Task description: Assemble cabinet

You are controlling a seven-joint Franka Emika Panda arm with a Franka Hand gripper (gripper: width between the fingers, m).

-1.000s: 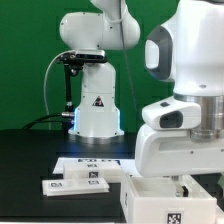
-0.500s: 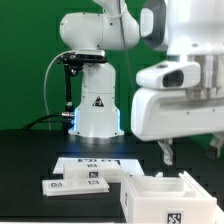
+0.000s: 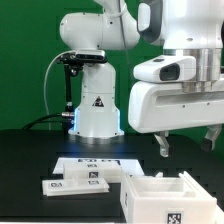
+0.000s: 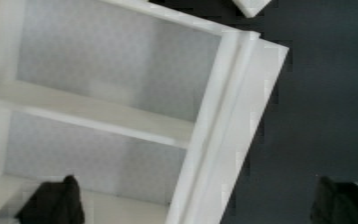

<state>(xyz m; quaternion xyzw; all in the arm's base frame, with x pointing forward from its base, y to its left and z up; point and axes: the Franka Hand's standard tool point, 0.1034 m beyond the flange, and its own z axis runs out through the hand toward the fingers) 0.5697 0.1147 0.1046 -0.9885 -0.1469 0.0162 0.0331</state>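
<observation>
The cabinet box (image 3: 160, 196) is white, open at the top, with inner compartments, and stands on the black table at the front of the exterior view's right. My gripper (image 3: 187, 142) hangs above it, open and empty, with its dark fingers (image 3: 161, 146) spread wide. In the wrist view the box's compartments (image 4: 105, 90) and one side wall (image 4: 238, 120) fill the left and middle of the picture. My gripper (image 4: 202, 205) straddles that wall from well above. Two flat white panels (image 3: 88, 181) with marker tags lie to the exterior view's left of the box.
The marker board (image 3: 97, 161) lies flat behind the panels. The arm's white base (image 3: 95, 105) stands at the back middle before a green wall, with a black stand (image 3: 68, 85) beside it. A corner of another white piece (image 4: 256, 5) shows in the wrist view.
My gripper has risen from low over the box to well above it. The whole top of the box now shows. The box and panels have not moved.
</observation>
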